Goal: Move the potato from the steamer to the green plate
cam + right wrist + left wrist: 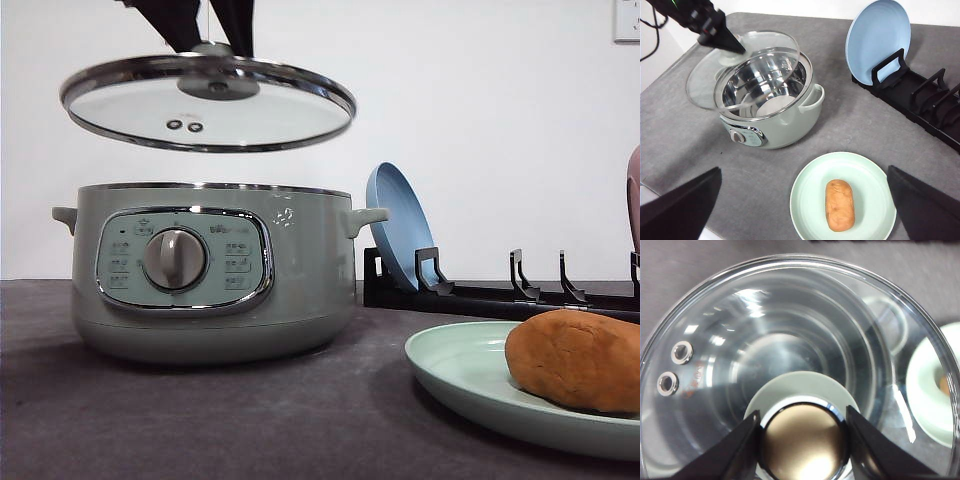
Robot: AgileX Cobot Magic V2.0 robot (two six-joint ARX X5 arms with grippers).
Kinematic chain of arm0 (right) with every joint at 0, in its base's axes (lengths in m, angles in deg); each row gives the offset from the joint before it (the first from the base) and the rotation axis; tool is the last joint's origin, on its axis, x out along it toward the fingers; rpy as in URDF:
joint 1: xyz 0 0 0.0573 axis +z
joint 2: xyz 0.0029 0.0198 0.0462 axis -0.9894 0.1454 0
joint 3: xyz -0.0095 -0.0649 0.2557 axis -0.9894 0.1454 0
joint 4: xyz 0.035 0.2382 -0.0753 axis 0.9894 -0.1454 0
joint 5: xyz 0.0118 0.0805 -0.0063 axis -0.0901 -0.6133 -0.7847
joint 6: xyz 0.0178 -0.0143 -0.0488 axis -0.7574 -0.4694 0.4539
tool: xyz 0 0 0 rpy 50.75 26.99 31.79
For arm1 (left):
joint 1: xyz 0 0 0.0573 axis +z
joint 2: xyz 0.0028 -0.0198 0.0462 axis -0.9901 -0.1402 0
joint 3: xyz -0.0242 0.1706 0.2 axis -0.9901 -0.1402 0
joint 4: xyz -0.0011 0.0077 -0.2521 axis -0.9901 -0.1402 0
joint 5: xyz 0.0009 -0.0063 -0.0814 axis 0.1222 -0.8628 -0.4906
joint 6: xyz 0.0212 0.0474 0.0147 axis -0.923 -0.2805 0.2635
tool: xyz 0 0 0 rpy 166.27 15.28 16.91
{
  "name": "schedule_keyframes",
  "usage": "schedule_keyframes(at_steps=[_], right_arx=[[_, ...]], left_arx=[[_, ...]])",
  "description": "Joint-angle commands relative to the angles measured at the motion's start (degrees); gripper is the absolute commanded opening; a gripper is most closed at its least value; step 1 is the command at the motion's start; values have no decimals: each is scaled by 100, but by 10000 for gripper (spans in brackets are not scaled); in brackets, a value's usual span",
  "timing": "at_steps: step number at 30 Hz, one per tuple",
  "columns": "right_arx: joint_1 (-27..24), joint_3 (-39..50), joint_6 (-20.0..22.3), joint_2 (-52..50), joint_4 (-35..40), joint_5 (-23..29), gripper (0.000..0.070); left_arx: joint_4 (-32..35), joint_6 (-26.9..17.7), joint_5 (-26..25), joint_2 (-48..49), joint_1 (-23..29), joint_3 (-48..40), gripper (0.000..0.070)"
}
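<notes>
Fingers of my left claw (pixel 802 440) clamp the knob of the glass lid (pixel 208 102), held in the air above the open steamer (pixel 215 270). My right claw (pixel 800 200) hangs spread wide, empty, directly over the potato (pixel 839 204) lying on the green plate (pixel 810 190).

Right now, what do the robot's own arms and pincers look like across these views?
Both pincers are matte black. The left pincer has two flat, wedge-shaped fingers tapering to points; in the right wrist view its arm is black too, with a green streak near the frame's edge and black cables nearby. The right pincer's fingers are broad black triangular wedges. No markings are legible.
</notes>
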Motion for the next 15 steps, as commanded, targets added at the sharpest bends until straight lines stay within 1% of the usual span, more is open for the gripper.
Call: schedule_keyframes(at_steps=[1,7,11,15], right_arx=[[31,-105,-44,33,32,15,684],[31,-105,-47,33,31,15,684],[31,-105,-65,33,33,8,684],[31,-105,-104,33,32,-4,684]], left_arx=[[164,33,35,31,-57,135,0],[212,9,37,31,-84,94,0],[224,9,39,27,4,59,0],[329,7,39,15,89,-163,0]])
